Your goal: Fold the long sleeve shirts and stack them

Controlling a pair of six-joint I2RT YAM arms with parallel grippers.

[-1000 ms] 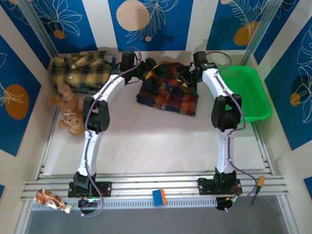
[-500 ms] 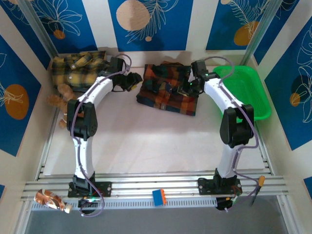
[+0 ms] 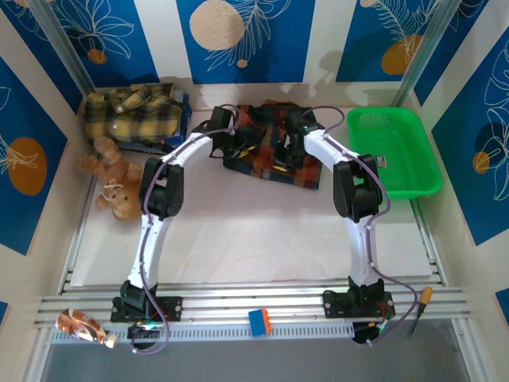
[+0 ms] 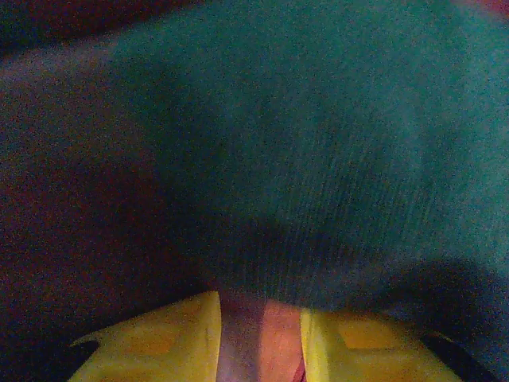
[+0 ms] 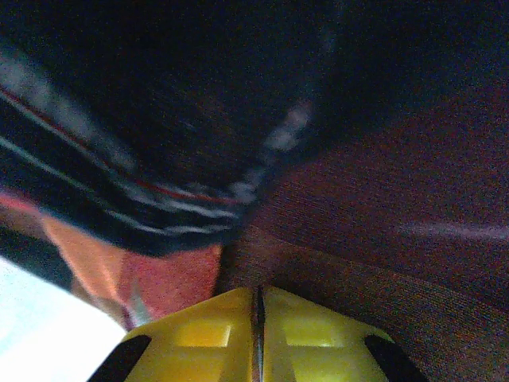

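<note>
Right then, the dark plaid shirt (image 3: 262,171) lay bunched at the back middle of the table (image 3: 254,231). Both arms reached down onto it. The left end effector (image 4: 258,306) had a bit of reddish cloth showing between its part-open yellow fingers (image 4: 167,342). The right end effector (image 5: 257,290) had its fingers pressed tight together against the shirt. Maybe a thin bit of cloth was caught there, but it was too dark to tell. The yellow and black shirt (image 3: 127,115) sat in the back left corner, near the teddy bear (image 3: 111,179). The green basket (image 3: 406,135) sat on the right.
</note>
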